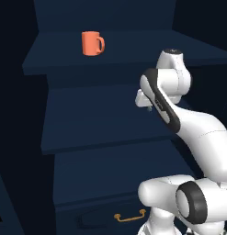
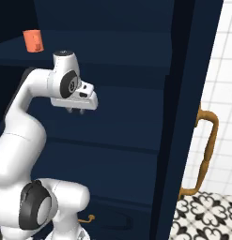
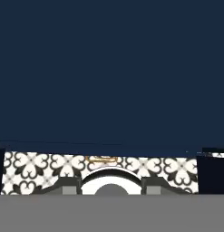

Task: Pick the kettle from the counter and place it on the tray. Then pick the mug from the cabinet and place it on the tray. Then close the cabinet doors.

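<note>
The gripper [image 2: 78, 110] hung pointing down over a lower shelf of the cabinet [image 1: 101, 119]; whether its fingers were apart I could not tell. The mug [image 1: 92, 43] stood upright on a higher shelf, farther back and to the left, well apart. It looked light, stiff and smooth; gripping across its body seemed safest.

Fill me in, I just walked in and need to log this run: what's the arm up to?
The arm faces the open cabinet. The orange mug sits untouched on an upper shelf. The gripper hangs over a lower shelf, below the mug and well short of it, holding nothing. One cabinet door stands open on the right.
</note>
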